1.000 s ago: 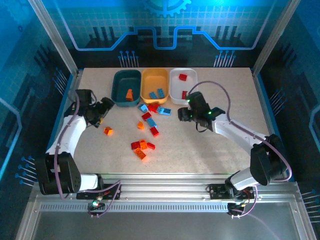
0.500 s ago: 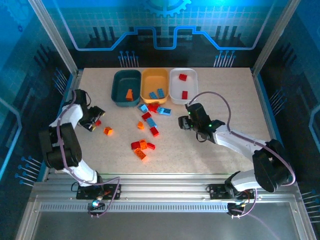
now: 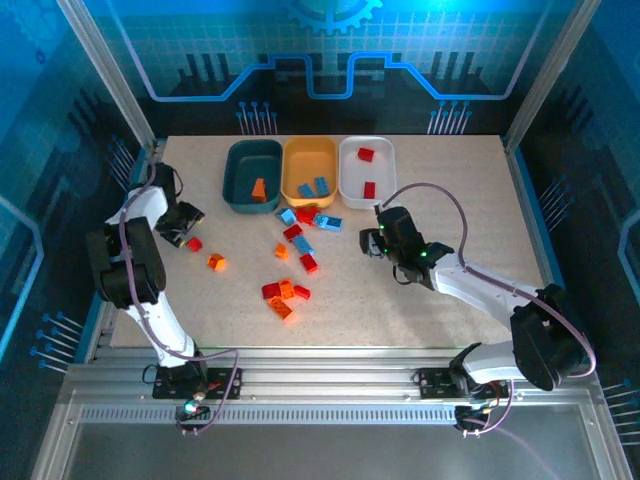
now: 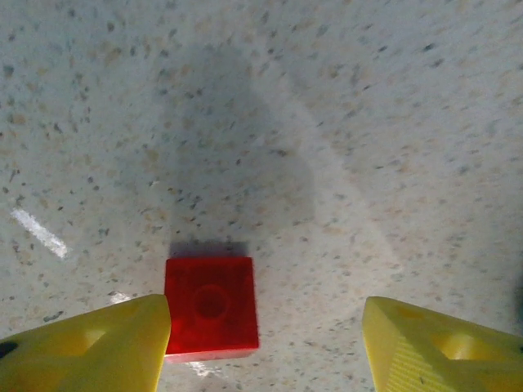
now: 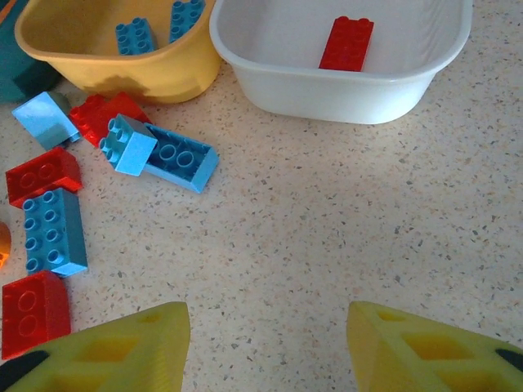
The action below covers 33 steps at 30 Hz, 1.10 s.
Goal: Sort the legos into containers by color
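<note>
On the speckled tabletop (image 4: 327, 122), a square red plastic brick (image 4: 211, 308).

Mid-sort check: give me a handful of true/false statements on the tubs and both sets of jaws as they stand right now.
1. The white tub holds two red bricks. True.
2. The teal tub holds blue bricks. False: it holds one orange brick.
3. The left jaws are shut on a red brick. False: they stand open, and the small red brick lies on the table between them.
4. The right jaws are open with nothing between them. True.
5. Two blue bricks lie in the yellow tub. True.
</note>
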Available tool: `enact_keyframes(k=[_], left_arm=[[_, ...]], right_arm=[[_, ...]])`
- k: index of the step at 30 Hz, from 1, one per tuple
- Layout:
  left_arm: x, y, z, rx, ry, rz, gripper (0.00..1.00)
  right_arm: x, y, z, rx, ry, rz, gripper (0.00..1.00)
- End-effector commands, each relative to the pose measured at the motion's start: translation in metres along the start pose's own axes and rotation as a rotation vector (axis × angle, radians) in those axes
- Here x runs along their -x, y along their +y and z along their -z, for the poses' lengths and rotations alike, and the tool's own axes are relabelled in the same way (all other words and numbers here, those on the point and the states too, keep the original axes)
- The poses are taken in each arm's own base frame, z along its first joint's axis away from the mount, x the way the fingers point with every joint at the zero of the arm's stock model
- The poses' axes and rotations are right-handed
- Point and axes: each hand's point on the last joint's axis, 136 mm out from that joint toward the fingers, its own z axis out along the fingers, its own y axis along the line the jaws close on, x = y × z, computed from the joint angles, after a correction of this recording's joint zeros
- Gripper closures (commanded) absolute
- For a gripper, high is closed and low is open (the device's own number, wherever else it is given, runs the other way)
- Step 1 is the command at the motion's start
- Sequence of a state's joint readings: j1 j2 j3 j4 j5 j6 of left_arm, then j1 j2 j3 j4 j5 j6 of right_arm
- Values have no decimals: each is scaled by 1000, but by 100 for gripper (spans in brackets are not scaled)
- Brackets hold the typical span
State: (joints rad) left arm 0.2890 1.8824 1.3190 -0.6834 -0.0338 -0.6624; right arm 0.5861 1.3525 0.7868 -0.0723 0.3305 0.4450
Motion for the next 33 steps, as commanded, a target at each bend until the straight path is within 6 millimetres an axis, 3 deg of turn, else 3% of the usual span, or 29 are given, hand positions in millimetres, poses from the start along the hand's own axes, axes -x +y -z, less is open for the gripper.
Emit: enact_keyframes(k=[1,5,11,18,25,27,29,33], left_arm=[[-10,18,-3,62,30,-15,35],[-11,24,1,75,12,-27,31],[-18,25,-12,83,61,-31,30],[-18,14,-20,73,71,-58,54],[-18,7,-12,61,57,-98,64],[-24,-6,0,19,50,-116,68],[-32,-31,21,-38,23,-165,69],[-67,-113,80,-216,-19,-330,70]], right_arm=[[6,-8,4,-31,-37,-18,46],[5,-7,3,-25,-32,-23,46],[4,-6,3,-20,-29,-27,46],[6,-7,6,-20,-39,-28,47],[5,-8,6,-24,-39,-27,47],[6,-9,7,-28,-43,-31,47],[5,-12,7,-43,-44,-37,47],[1,-26,2,-76,-15,-93,49]])
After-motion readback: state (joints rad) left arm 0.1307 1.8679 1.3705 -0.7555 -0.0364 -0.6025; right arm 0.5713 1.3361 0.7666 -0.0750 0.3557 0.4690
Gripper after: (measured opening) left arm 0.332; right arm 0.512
